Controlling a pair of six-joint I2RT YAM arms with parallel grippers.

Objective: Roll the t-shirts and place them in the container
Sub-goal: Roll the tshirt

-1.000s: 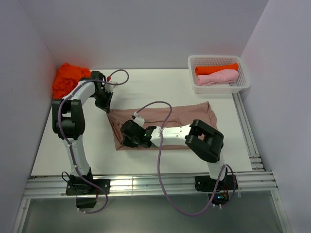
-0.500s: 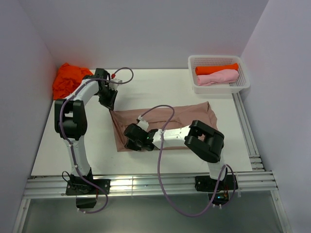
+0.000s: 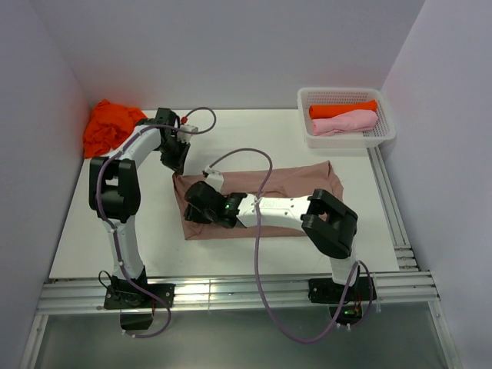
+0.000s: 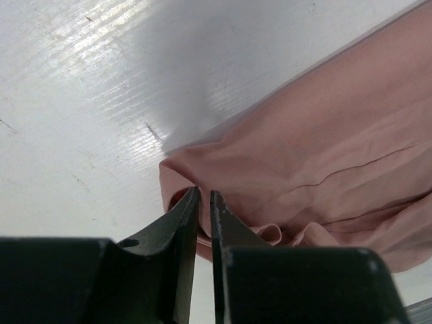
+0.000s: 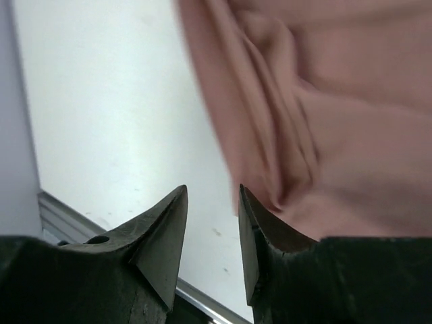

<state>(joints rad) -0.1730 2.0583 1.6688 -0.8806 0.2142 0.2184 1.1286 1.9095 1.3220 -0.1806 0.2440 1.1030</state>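
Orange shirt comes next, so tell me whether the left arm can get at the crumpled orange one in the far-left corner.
Probably yes: the orange t-shirt lies uncovered close to the left gripper, with only bare table between them.

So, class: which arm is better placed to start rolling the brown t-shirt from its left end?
Probably right: the right tool, open, hovers over the t-shirt's left end; the left tool reaches its far corner.
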